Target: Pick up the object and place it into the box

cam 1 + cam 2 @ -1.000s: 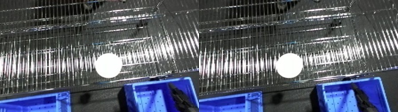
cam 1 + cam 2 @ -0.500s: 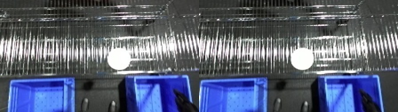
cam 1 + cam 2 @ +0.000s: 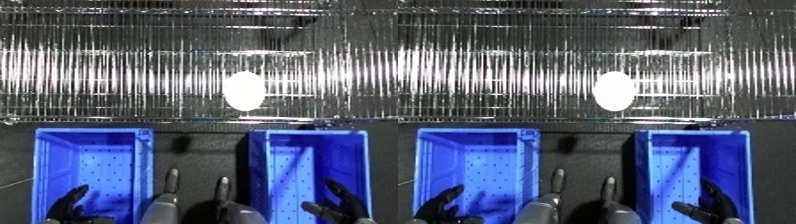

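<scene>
**Egg on wire shelf; both hands low over bins**

Egg point(image 3: 243, 90), white and oval, lies on the wire shelf point(image 3: 107, 70), toward the shelf's near edge and a little right of centre. It stands long axis near-to-far. Nothing touches it. Bright glare runs along the wires to either side of it.

Two blue bins sit nearer to me than the shelf, side by side with a dark gap between them. The left bin point(image 3: 46, 165) has a perforated floor, and I see nothing lying in it. The right bin point(image 3: 362, 160) sits just near of the egg's position, its far rim close under the shelf edge; its floor is likewise perforated.

My left hand point(image 3: 69, 206) shows at the near edge, over the near-left corner of the left bin. Its fingers are spread and relaxed, gripping nothing. My right hand point(image 3: 342, 204) shows at the near edge over the near end of the right bin, fingers likewise apart and gripping nothing. Both hands are well apart from the egg.

Between the bins, at the near edge, parts of my own frame are visible; I cannot identify them further.
</scene>
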You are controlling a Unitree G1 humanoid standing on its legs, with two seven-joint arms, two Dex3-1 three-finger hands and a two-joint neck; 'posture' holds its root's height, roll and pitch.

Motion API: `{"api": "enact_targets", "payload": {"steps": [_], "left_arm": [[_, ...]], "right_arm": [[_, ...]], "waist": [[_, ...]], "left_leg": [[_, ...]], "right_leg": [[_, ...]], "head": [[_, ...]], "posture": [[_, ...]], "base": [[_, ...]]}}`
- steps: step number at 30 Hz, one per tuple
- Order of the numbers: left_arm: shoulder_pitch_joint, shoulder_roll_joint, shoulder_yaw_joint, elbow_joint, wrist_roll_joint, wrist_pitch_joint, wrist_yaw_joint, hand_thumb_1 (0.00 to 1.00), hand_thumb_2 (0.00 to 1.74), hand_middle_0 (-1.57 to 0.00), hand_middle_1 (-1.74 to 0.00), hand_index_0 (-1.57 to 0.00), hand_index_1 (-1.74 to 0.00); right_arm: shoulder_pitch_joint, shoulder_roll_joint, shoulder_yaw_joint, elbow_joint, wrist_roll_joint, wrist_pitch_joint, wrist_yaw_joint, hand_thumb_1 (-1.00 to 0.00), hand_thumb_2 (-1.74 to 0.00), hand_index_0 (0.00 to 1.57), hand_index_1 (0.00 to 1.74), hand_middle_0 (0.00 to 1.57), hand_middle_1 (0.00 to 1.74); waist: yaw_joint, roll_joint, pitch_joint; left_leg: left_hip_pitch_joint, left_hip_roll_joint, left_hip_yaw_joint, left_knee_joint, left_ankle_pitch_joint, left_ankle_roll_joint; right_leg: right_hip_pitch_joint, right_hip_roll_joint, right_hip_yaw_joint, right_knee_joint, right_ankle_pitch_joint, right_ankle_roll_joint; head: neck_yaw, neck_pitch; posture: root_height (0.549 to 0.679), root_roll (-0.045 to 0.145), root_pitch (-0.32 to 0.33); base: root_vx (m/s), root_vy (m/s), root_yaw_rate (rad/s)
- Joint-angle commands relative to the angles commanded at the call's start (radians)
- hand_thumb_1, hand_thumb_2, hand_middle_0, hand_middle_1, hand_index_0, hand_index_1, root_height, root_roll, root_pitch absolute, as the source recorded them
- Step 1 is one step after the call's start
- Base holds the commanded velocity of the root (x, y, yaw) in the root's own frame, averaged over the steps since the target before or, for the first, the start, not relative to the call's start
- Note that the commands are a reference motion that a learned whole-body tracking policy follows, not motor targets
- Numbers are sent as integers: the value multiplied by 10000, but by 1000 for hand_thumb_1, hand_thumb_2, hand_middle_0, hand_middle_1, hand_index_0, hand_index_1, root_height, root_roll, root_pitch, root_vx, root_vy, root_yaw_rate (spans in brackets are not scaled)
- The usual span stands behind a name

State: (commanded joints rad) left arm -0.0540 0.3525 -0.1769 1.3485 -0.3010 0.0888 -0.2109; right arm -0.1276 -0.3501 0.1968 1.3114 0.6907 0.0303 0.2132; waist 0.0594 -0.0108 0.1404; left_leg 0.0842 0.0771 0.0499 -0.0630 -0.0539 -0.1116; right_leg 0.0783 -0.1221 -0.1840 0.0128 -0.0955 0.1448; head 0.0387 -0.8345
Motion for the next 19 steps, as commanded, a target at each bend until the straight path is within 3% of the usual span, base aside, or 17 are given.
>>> {"api": "enact_targets", "payload": {"steps": [4,11,15,19], "left_arm": [[-20,-11,56,47,35,-22,20,0,0,0,0,0,0],[-27,-57,103,115,90,-77,15,0,0,0,0,0,0],[-54,-95,102,151,92,-83,0,0,0,0,0,0,0],[-36,-129,92,196,242,-76,-40,0,0,0,0,0,0]], "right_arm": [[74,67,-82,317,-102,77,32,0,0,0,0,0,0],[134,117,-237,522,-151,-206,-121,0,0,0,0,0,0],[141,136,-293,569,-198,-418,-280,0,0,0,0,0,0],[200,154,-316,644,-398,-354,58,0,0,0,0,0,0]], "waist": [[-18,44,-207],[-86,79,-477],[-128,114,-601],[-180,128,-697]], "left_leg": [[187,56,47,-229,48,-33],[329,156,162,-243,-54,-87],[372,218,242,-243,-87,-111],[412,295,325,-243,-82,-135]], "right_leg": [[212,-14,-19,-368,175,58],[494,-55,-31,-936,476,156],[543,-94,-41,-1000,513,201],[609,-119,-63,-1000,495,211]], "head": [[20,-196],[-74,-254],[-121,-196],[-67,-187]], "posture": [[675,27,-1],[674,27,-8],[673,26,-11],[672,24,-16]], "base": [[36,7,-24],[14,-6,-57],[4,-10,-76],[14,-5,-31]]}}
